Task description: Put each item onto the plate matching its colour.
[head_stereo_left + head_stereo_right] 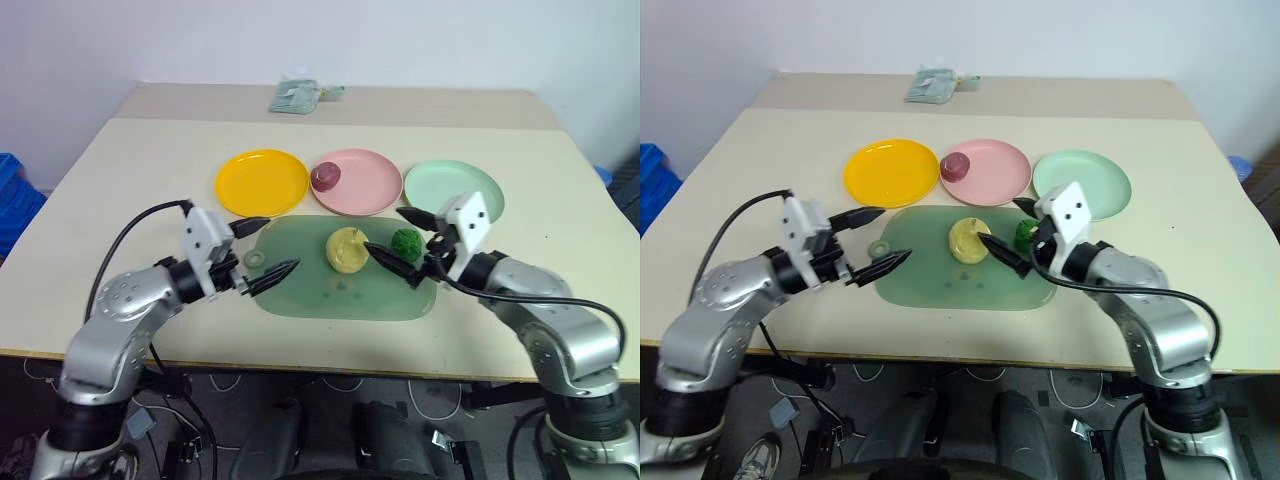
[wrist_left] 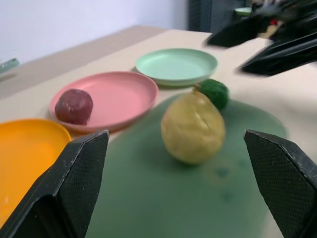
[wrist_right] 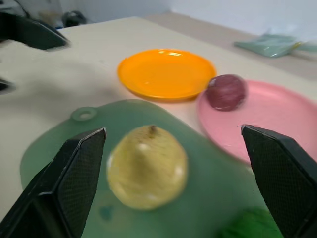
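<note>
Left gripper [image 1: 262, 248]: jaws spread wide apart and holding nothing — it hangs level over the near left end of the green tray, pointing toward the right gripper.
Right gripper [image 1: 405, 243]: jaws likewise wide apart and holding nothing, level over the right end of the tray, pointing toward the left gripper.
Between the grippers: the yellow pear [image 1: 347, 250] and the green lumpy toy [image 1: 405, 243] — neither one is touched.
Yellow pear: stands upright on the tray, about mid-tray, stem end up.
Green lumpy toy: on the tray just right of the pear, near the tray's far right corner, partly hidden behind the right gripper's fingers in the head views.
Green tray [image 1: 300, 295]: translucent, rounded rectangle with a small ring hole at its left end; lies flat on the worktop just in front of the plates.
Red-purple ball [image 1: 325, 177]: rests on the pink plate, at that plate's left side.
Pink plate [image 1: 365, 185]: middle of the row of three.
Yellow plate [image 1: 262, 182]: left of the pink one, bare.
Mint plate [image 1: 445, 183]: right of the pink one, bare.
Worktop [image 1: 130, 190]: pale beige; a pale green packet [image 1: 295, 96] lies at its far edge.
</note>
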### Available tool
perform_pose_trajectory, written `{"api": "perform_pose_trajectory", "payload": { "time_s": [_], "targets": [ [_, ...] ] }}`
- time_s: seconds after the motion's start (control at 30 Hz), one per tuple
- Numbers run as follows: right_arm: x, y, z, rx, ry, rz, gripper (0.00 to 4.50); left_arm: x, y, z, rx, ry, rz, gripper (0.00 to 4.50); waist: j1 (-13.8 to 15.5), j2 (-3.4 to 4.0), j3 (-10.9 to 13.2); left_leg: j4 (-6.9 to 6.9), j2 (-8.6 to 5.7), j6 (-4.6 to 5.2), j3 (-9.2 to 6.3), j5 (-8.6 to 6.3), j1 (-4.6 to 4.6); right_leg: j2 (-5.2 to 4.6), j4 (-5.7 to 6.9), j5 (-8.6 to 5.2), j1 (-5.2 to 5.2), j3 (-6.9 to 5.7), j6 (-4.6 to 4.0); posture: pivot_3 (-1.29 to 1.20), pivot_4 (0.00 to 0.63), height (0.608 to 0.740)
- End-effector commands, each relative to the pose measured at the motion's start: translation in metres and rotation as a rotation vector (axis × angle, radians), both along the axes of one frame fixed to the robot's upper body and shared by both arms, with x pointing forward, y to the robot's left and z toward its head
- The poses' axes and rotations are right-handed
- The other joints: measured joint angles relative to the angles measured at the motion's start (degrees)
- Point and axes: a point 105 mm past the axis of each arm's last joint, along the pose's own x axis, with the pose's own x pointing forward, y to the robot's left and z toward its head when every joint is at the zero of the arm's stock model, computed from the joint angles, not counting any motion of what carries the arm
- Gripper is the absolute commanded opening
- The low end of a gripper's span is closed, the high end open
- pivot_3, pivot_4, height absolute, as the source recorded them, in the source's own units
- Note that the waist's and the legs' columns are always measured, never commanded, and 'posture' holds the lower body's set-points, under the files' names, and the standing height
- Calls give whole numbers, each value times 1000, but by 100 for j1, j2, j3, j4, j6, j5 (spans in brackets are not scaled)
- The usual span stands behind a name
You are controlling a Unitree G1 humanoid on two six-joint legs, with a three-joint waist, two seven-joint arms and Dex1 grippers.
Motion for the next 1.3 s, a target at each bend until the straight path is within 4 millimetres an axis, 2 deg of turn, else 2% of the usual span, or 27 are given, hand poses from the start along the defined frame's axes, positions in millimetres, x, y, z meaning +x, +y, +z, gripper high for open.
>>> {"api": "perform_pose_trajectory", "payload": {
  "time_s": [0.03,0.13,0.23,0.37,0.53,0.67,0.77,1.07,1.3],
  "targets": [
    [-12,-13,17,-29,-71,-40,4500,24,-22,-13,29,15,-7,4453,-4,-1,1,-1,-1,0,0,0,0,-1,-1,1,0,1,1,0,150,740],
    [-16,-20,23,-41,-91,-77,4500,41,-35,-29,65,47,15,4453,-55,0,0,-8,1,1,3,0,-2,1,-2,3,-9,4,6,0,150,740],
    [-18,-22,26,-44,-106,-96,4500,41,-51,-34,41,71,-43,4453,-44,0,0,-15,6,0,2,1,-4,3,1,4,-15,2,7,0,150,740],
    [-21,-21,28,-44,-115,-112,4500,33,-60,-29,-7,90,-134,4453,-17,-1,1,-11,6,0,2,0,-8,2,0,4,-16,3,7,0,150,740],
    [-24,-23,30,-42,-123,-129,4500,26,-50,-15,-48,79,-172,4453,-15,-1,1,-6,5,0,2,0,-12,1,-1,3,-16,3,6,0,150,740],
    [-23,-23,30,-37,-127,-134,4500,21,-49,-4,-83,77,-215,4453,-16,0,1,-6,5,0,2,0,-12,1,-1,3,-16,3,5,0,150,740],
    [-22,-23,30,-34,-131,-138,4500,26,-54,1,-93,77,-214,4453,-13,-1,1,-6,5,1,2,1,-12,1,-1,3,-16,3,5,0,150,740],
    [-21,-22,30,-30,-140,-143,4500,53,-93,-2,-31,108,-194,4453,-18,-2,2,1,0,3,0,2,-15,0,-3,9,-12,0,16,0,150,740],
    [-27,-24,27,-34,-129,-158,4500,57,-102,-14,21,147,-204,4453,-12,-3,2,-5,1,3,0,2,-16,0,-4,9,-17,1,17,0,150,740]
  ]
}}
